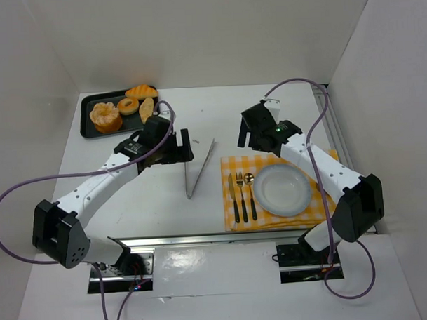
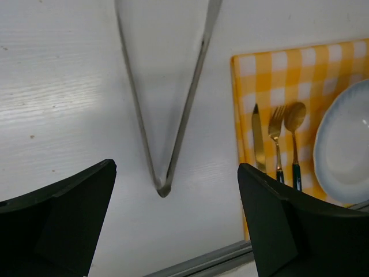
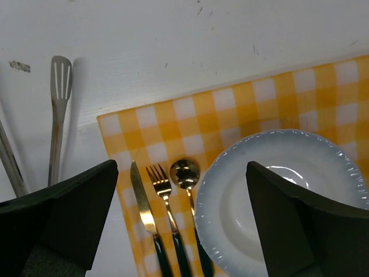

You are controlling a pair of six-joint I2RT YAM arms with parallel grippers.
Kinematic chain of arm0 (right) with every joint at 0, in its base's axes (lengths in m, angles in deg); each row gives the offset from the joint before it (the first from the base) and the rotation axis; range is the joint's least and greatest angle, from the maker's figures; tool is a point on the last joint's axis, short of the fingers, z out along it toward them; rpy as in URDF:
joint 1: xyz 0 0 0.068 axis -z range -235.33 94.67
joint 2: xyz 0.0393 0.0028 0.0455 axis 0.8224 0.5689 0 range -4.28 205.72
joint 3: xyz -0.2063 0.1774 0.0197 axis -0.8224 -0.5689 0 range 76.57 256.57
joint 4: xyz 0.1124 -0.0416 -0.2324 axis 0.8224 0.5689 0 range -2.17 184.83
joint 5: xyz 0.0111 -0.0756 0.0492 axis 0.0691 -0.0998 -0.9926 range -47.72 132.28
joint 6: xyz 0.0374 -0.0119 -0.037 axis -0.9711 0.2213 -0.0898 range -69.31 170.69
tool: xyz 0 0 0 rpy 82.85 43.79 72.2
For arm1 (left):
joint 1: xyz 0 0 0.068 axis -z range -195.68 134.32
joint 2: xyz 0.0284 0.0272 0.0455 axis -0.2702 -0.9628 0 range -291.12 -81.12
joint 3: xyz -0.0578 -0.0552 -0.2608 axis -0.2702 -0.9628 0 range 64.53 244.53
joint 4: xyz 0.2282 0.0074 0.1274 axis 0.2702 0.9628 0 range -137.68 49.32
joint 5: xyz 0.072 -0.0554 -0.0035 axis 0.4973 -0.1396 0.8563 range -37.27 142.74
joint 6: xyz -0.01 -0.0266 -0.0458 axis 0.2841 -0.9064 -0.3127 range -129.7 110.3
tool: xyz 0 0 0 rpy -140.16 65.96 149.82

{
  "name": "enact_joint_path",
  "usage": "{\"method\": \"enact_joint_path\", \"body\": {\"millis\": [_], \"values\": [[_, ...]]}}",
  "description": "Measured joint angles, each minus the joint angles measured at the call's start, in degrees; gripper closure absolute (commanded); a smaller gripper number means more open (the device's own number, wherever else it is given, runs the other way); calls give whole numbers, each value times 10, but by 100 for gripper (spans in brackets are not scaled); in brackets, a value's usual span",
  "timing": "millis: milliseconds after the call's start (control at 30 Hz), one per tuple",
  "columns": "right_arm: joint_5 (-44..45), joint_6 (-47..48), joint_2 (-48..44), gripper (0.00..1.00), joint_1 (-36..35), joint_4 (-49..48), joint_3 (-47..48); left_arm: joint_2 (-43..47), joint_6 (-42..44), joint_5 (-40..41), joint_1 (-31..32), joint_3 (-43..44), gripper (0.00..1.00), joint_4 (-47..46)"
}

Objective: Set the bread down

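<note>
Several breads (image 1: 105, 116) lie on a black tray (image 1: 88, 127) at the far left. Metal tongs (image 1: 199, 167) lie open on the white table in a V; they also show in the left wrist view (image 2: 173, 109). A pale blue plate (image 1: 282, 189) sits on a yellow checked cloth (image 1: 231, 166) on the right, and shows in the right wrist view (image 3: 277, 196). My left gripper (image 1: 183, 148) is open and empty above the tongs' spread ends. My right gripper (image 1: 253, 139) is open and empty over the cloth's far edge.
A gold knife (image 1: 234, 196), fork (image 1: 241, 194) and spoon (image 1: 250, 192) lie on the cloth left of the plate. White walls close in the table at the back and sides. A metal rail (image 1: 223, 237) runs along the near edge.
</note>
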Motion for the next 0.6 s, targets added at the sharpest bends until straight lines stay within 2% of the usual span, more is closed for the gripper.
{"method": "enact_joint_path", "body": {"millis": [267,433,600], "values": [[6,0,0,1,2,-3,-33,-38,-11,-8,31,48,0,0],[12,1,-2,1,6,-5,-44,-94,-2,29,76,103,0,32],[13,3,-19,1,9,-12,-61,-132,4,87,127,111,0,57]]}}
